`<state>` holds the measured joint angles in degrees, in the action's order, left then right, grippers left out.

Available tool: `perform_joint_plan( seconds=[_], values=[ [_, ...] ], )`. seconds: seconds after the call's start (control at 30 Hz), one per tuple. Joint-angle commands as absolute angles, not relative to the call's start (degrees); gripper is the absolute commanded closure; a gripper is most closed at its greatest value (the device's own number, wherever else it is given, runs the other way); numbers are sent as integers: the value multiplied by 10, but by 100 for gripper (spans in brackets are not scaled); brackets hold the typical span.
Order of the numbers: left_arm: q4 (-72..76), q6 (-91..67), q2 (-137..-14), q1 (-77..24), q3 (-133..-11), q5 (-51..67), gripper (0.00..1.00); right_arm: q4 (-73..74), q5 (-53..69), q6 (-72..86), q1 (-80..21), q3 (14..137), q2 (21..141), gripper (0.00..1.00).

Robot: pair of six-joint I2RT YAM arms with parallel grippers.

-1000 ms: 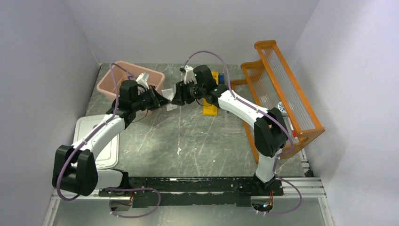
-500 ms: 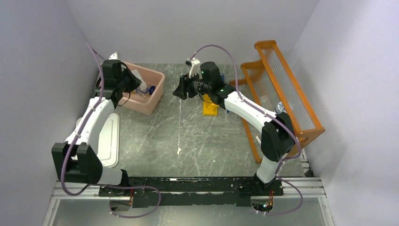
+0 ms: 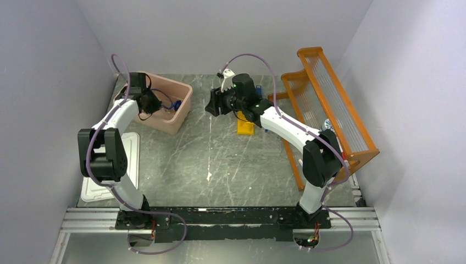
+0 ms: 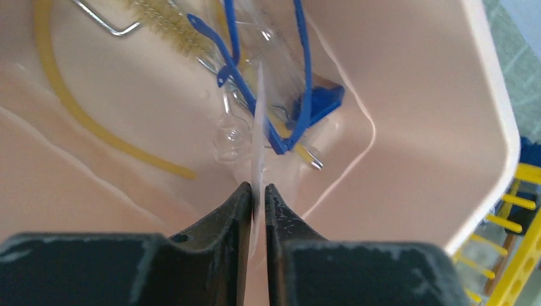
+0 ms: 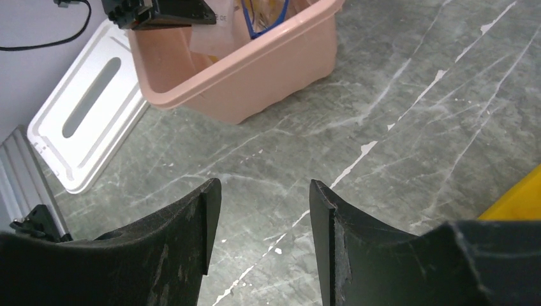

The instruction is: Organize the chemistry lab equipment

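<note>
Lab equipment lies gathered inside a pink tub (image 3: 177,118) at the far left of the surface (image 3: 220,159). The left wrist view shows a length of amber tubing (image 4: 96,131) curving along the tub's floor, a wire brush (image 4: 169,29) near the top of the view, blue-framed goggles (image 4: 317,104) lying against the tub's inner corner, and a clear glass tube (image 4: 229,135) with a rounded end just beside the goggles. The left tool (image 4: 257,190) reaches down into the tub, its 2 fingers still almost together but just opening to let go of a thin white packet (image 4: 259,127), which stands edge-on above the fingertips, in front of the goggles and the glass tube. Whether the packet touches the things behind it cannot be told. A white lid (image 3: 132,159) lies flat on the surface near the tub, on the side toward the arm bases. The right tool (image 5: 265,191) hangs above bare surface to the right of the tub, well apart from it, its fingers spread with nothing between them. A yellow rack (image 3: 245,127) sits on the surface just under the right arm, and a big orange rack (image 3: 335,104) stands along the right side.
</note>
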<state>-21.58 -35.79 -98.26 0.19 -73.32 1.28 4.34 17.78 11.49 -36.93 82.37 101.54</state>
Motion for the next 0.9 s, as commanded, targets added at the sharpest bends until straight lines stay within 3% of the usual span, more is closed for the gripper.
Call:
perform_joint_plan(
  seconds=[0.0,0.2,0.43,0.6,0.87],
  values=[
    [-235,-354,-993,13,-777,-35,78,45,158,103,-369,821,1025,43],
    [-280,-328,-990,13,-833,-69,58,49,150,115,-369,827,1029,43],
    [-328,-290,-932,18,-842,-106,50,53,147,152,-369,836,1035,44],
    [-376,-277,-850,32,-783,-142,44,53,122,184,-369,825,1032,45],
    [-431,-288,-727,46,-629,-183,21,36,131,236,-370,806,1030,47]
  ],
)
